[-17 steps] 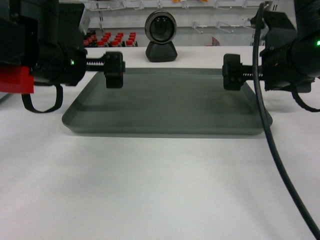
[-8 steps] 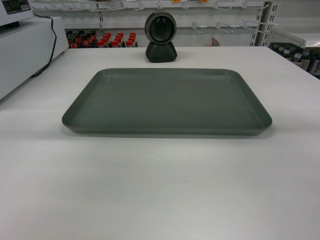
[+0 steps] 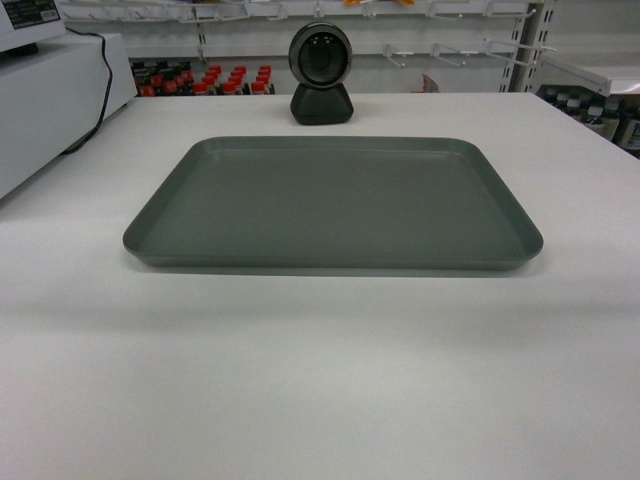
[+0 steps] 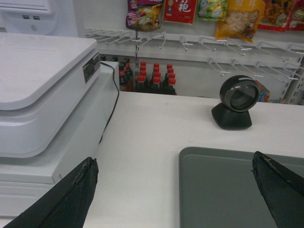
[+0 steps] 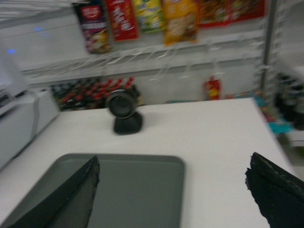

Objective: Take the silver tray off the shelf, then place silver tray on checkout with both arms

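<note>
Both black arms have pulled back out of the head view, left gripper (image 4: 173,197) and right gripper (image 5: 173,197) spread wide and empty, leaving the flat dull grey-silver tray (image 3: 333,200) resting on the white checkout tabletop (image 3: 320,380), where a careless retreat could nudge it toward the black round-headed scanner (image 3: 321,73).

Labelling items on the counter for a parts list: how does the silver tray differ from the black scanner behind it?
The silver tray is dull grey and lies flat and low; the scanner is glossy black and stands upright on a base. The tray is rectangular with rounded corners; the scanner has a round head. The tray is far wider than the scanner. Both rest on the white checkout, apart from each other.
</note>
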